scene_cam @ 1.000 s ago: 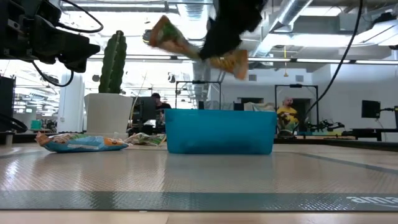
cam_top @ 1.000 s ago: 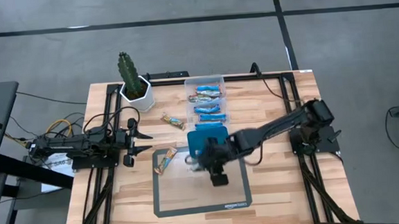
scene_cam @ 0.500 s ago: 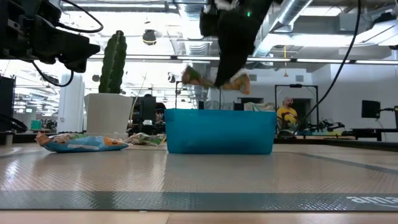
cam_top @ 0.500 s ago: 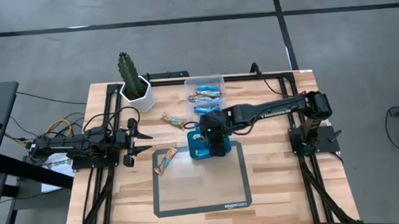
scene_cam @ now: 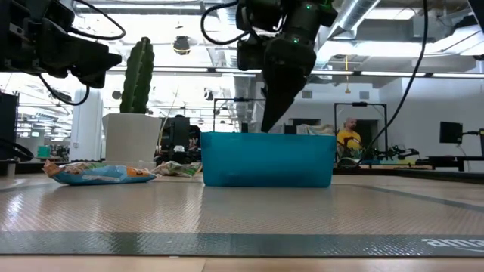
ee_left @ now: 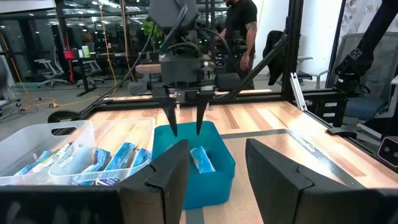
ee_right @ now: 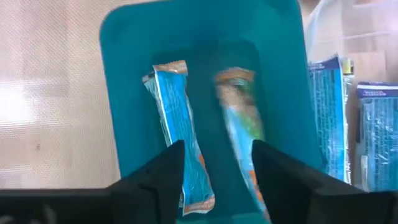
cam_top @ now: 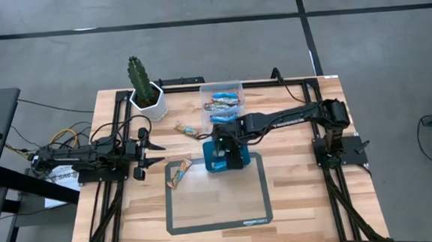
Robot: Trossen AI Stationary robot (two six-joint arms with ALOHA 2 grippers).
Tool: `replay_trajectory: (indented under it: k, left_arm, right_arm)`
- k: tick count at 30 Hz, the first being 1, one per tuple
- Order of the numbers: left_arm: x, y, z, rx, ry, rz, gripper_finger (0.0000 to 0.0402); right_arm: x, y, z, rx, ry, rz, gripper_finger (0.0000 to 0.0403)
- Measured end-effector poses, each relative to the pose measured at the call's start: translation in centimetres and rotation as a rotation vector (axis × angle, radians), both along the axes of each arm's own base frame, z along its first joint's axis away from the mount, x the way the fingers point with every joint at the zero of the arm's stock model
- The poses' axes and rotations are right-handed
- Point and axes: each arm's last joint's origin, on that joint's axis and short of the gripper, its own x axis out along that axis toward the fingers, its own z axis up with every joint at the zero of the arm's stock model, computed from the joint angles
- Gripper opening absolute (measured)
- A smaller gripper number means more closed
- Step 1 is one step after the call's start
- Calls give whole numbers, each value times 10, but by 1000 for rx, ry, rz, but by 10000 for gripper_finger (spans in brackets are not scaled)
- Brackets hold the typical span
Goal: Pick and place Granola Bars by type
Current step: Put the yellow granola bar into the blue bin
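My right gripper (ee_left: pixel 185 127) hangs open, pointing down, just above the teal tray (cam_top: pixel 213 165), touching nothing. Two wrapped Granola Bars lie in the tray: one sharp bar (ee_right: pixel 180 140) and one blurred bar (ee_right: pixel 241 127) right under the fingers. Two more bars lie loose on the table, one (cam_top: pixel 187 130) near the pot and one (cam_top: pixel 179 172) at the mat's left edge. The clear plastic box (cam_top: pixel 224 105) behind the tray holds several blue-and-white bars (ee_right: pixel 329 118). My left gripper (cam_top: pixel 156 151) waits open and level at the table's left side.
A cactus in a white pot (cam_top: pixel 146 95) stands at the far left. A grey mat (cam_top: pixel 218 203) covers the middle front of the table, with the tray on its far edge. Black frame rails run along the table's sides. People show in the room behind.
My right gripper carried a tan-ended bar from over the mat toward the far edge, came down over the teal tray and let go. The bar has left the fingers and dropped into the tray beside the other one.
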Motion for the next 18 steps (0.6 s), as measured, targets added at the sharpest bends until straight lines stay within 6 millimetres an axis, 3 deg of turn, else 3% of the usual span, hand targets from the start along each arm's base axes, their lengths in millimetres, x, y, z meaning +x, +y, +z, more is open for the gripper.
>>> replay_trajectory:
  k: [4, 9, 14, 18]
  left_arm:
    - [0, 0, 0, 0, 0, 0, 153]
    - [0, 0, 0, 0, 0, 0, 153]
    - [0, 0, 0, 0, 1, 0, 153]
    - [0, 0, 0, 0, 0, 0, 153]
  right_arm:
    - [-3, 3, 8, -6, -35, 23, 214]
    - [-24, 14, 40, -6, -224, 52, 240]
    - [-71, 15, 51, 22, -356, 14, 239]
    - [-120, 12, 40, 68, -477, -58, 235]
